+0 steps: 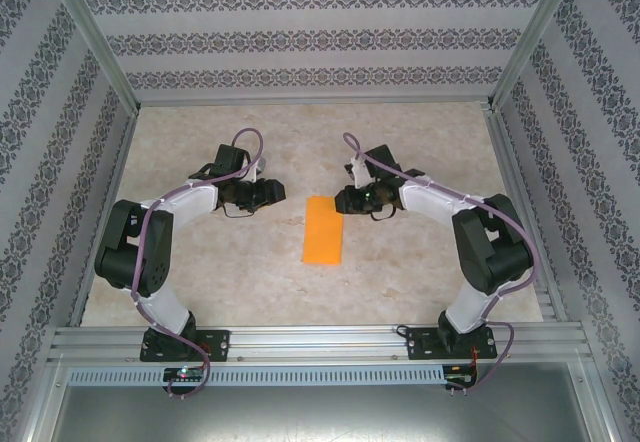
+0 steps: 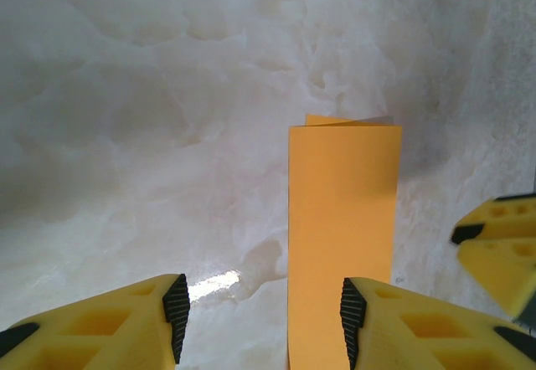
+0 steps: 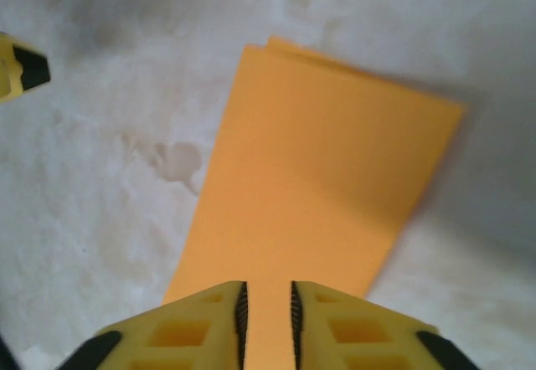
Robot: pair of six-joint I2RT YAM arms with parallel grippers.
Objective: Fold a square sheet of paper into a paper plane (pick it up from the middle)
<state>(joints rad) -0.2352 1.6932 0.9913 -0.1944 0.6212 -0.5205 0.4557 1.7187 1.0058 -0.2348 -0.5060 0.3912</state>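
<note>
The square sheet of paper (image 1: 323, 230), bright orange, lies flat on the table, folded in half into a long rectangle; it has no pointed paper plane shape. Two layers show at its far end (image 2: 342, 236). My left gripper (image 1: 280, 192) hovers to the paper's left, open (image 2: 264, 316) with nothing between its fingers; its right finger overlaps the paper's near edge in the left wrist view. My right gripper (image 1: 340, 200) sits at the paper's far right corner. Its jaws (image 3: 267, 316) stand a narrow gap apart above the paper (image 3: 318, 186), holding nothing.
The pale marbled table (image 1: 230, 272) is boxed in by patterned walls and an aluminium rail (image 1: 320, 340) at the near edge. A faint stain (image 3: 176, 161) marks the surface left of the paper. My right gripper's fingers (image 2: 498, 244) show in the left wrist view.
</note>
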